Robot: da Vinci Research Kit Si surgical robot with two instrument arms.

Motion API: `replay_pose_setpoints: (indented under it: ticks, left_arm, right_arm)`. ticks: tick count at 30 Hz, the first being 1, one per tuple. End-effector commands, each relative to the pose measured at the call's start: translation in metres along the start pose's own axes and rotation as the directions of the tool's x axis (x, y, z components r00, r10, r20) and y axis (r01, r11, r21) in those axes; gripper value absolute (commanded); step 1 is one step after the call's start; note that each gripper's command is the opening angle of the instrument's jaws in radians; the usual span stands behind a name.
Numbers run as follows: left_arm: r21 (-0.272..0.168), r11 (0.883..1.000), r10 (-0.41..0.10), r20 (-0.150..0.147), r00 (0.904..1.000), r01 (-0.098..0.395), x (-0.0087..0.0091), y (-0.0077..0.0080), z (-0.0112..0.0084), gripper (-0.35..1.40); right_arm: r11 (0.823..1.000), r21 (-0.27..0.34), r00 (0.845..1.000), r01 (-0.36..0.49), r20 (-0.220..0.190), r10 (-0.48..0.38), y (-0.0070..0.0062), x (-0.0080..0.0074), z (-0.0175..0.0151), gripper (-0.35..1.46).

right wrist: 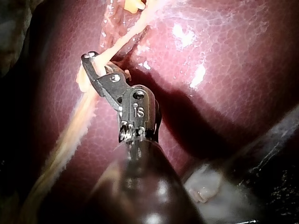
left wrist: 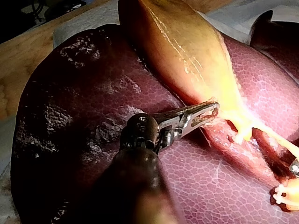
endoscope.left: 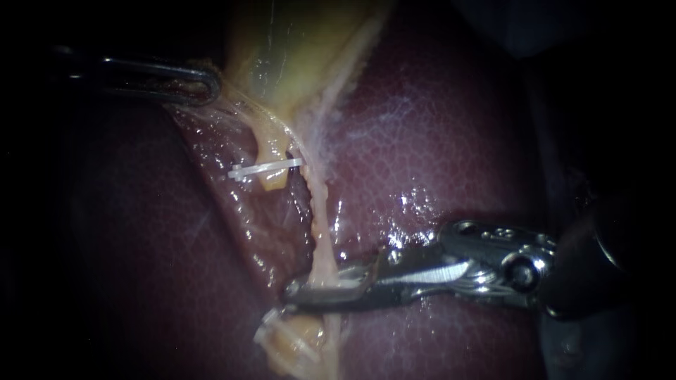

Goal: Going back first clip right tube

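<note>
Jaws of right instrument (endoscope.left: 310, 292) seemingly pinch the pale tube (endoscope.left: 320, 246); left instrument (endoscope.left: 209, 84) clamps gallbladder (endoscope.left: 296, 49) tissue.

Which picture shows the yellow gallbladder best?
The left wrist view. There the gallbladder lies long and brightly lit on the dark red liver. The endoscope view shows only its narrow end, up close. I cannot find it in the right wrist view.
</note>
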Motion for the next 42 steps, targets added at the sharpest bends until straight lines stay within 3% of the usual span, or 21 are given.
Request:
replay_pose_setpoints:
  ticks: [1, 6, 9, 13, 15, 17, 20, 25, 32, 38, 42]
  left_arm:
    - [0.0, 1.0, 0.0, 0.0, 1.0, 0.0, 0.0, 0.0, 0.0, -0.35]
    - [0.0, 1.0, 0.0, 0.0, 1.0, 0.0, 0.0, 0.0, 0.0, -0.35]
    - [0.0, 1.0, 0.0, 0.0, 1.0, 0.0, 0.0, 0.0, 0.0, -0.35]
    - [0.0, 1.0, 0.0, 0.0, 1.0, 0.0, 0.0, 0.0, 0.0, -0.35]
    - [0.0, 1.0, 0.0, 0.0, 1.0, 0.0, 0.0, 0.0, 0.0, -0.35]
    - [0.001, 1.0, 0.001, 0.0, 1.0, -0.001, 0.0001, 0.0001, -0.0001, -0.35]
    - [0.001, 1.0, 0.001, 0.0, 1.0, -0.001, 0.0001, 0.0001, -0.0002, -0.35]
    - [0.001, 1.0, 0.001, 0.0, 1.0, -0.001, 0.0001, 0.0001, -0.0002, -0.35]
    - [0.001, 1.0, 0.001, 0.0, 1.0, -0.001, 0.0001, 0.0001, -0.0002, -0.35]
    - [0.001, 1.0, 0.001, 0.0, 1.0, -0.001, 0.0001, 0.0001, -0.0001, -0.35]
    - [-0.002, 1.0, 0.002, 0.0, 1.0, -0.002, 0.0004, 0.0001, 0.0003, -0.35]
  right_arm:
    - [1.0, 0.004, 1.0, 0.001, 0.002, -0.001, 0.0, -0.0001, 0.0, -0.35]
    - [0.999, 0.007, 0.999, 0.047, 0.01, -0.047, 0.0002, -0.0007, 0.0004, 0.29]
    - [0.998, -0.005, 0.997, 0.069, 0.026, -0.069, 0.0012, -0.0013, 0.0008, 0.43]
    - [0.987, -0.049, 0.988, 0.15, 0.049, -0.147, 0.0031, -0.0026, 0.0013, 0.49]
    - [0.974, -0.06, 0.974, 0.219, 0.074, -0.215, 0.0041, -0.0033, 0.0013, 0.5]
    - [0.96, -0.062, 0.959, 0.274, 0.092, -0.268, 0.0047, -0.0038, 0.0008, 0.5]
    - [0.916, -0.086, 0.919, 0.391, 0.098, -0.383, 0.0049, -0.0039, -0.0006, 0.5]
    - [0.854, -0.097, 0.858, 0.511, 0.111, -0.501, 0.0044, -0.0019, -0.0041, 0.5]
    - [0.804, -0.111, 0.811, 0.584, 0.126, -0.572, 0.0033, 0.0015, -0.0091, 0.5]
    - [0.781, -0.14, 0.793, 0.608, 0.145, -0.592, 0.0028, 0.0025, -0.0114, 0.49]
    - [0.784, -0.144, 0.796, 0.604, 0.146, -0.587, 0.0028, 0.0025, -0.0116, 0.5]
